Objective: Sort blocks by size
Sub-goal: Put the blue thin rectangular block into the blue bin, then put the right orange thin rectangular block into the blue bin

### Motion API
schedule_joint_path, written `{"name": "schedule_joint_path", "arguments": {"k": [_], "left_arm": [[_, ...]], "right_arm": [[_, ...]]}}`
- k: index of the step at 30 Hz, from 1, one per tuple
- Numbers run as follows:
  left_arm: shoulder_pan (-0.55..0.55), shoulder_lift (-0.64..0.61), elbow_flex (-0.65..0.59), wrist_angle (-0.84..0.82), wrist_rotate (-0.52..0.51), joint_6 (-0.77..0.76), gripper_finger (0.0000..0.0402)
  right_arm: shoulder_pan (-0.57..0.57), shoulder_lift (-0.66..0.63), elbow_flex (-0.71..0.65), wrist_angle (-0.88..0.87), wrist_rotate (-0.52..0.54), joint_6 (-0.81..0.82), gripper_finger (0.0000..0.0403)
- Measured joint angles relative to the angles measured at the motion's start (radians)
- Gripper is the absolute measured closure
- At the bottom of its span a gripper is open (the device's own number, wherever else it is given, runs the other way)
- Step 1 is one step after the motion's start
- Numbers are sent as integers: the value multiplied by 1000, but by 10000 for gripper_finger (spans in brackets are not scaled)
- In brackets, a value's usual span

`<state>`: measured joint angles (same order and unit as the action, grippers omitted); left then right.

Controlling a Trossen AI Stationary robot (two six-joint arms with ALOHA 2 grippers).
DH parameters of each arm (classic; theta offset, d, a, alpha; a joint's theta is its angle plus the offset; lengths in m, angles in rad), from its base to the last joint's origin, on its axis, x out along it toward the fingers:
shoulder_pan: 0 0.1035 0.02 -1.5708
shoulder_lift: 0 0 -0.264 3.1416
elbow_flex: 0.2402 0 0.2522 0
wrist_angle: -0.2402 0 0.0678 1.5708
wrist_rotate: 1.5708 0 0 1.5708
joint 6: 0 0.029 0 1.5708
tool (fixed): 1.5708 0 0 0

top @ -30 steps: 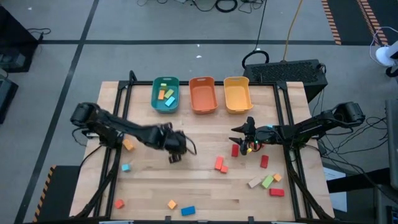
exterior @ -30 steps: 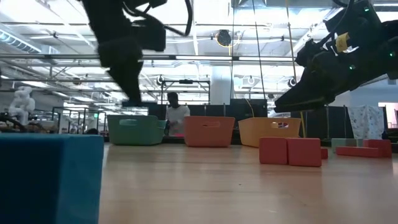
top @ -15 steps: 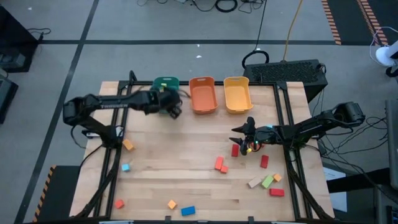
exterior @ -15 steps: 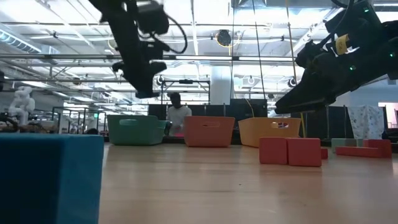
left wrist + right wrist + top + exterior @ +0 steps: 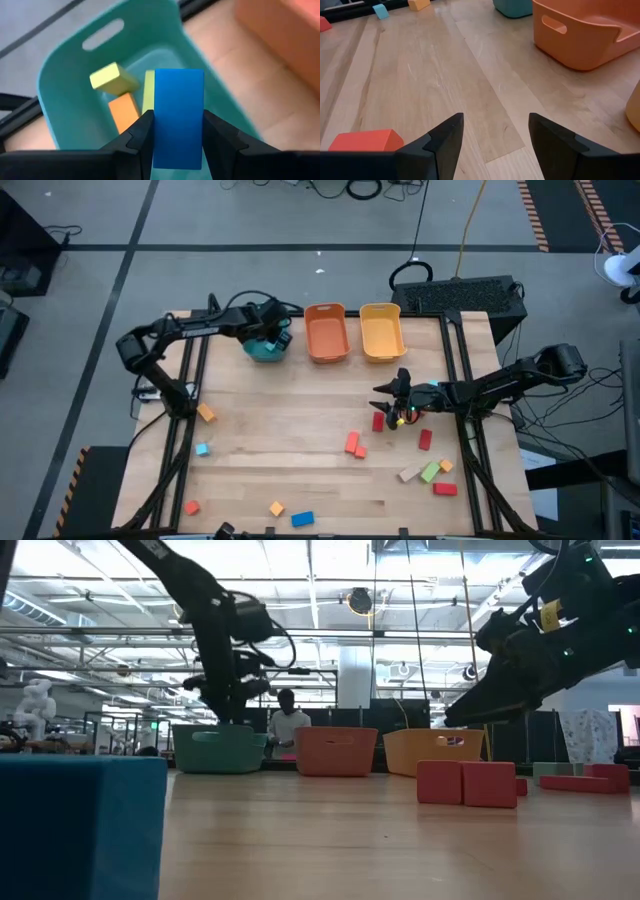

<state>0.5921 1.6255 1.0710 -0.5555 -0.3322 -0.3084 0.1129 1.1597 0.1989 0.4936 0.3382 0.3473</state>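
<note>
Left wrist view: left gripper (image 5: 177,132) clamped on blue block (image 5: 178,117), teal bin (image 5: 65,80) directly beyond.
Handling: likely light, rigid, smooth-sided; pinch flat long faces.
Right gripper (image 5: 495,135): fingers apart, empty.

The middle of the tabletop (image 5: 300,415) lies bare, a wide lane from the left side to the red blocks (image 5: 353,444). Along the far edge the teal bin (image 5: 262,350), orange bin (image 5: 326,335) and yellow bin (image 5: 381,332) stand side by side, with only narrow gaps between them. The left tool (image 5: 270,335), clamped on a blue block (image 5: 178,117), hangs over the teal bin. The right tool (image 5: 385,389), jaws spread, hovers near the right blocks.
</note>
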Motion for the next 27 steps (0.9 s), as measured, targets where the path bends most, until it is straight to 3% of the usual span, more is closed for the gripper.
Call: {"name": "schedule_joint_path", "arguments": {"k": [10, 16, 27], "left_arm": [[37, 83, 0, 2, 16, -52, 269], [51, 85, 0, -5, 16, -75, 230], [52, 81, 0, -25, 21, -42, 222]], "right_arm": [[0, 0, 0, 1, 0, 0, 193], [0, 0, 0, 1, 0, 0, 193], [0, 0, 0, 1, 0, 0, 193]]}}
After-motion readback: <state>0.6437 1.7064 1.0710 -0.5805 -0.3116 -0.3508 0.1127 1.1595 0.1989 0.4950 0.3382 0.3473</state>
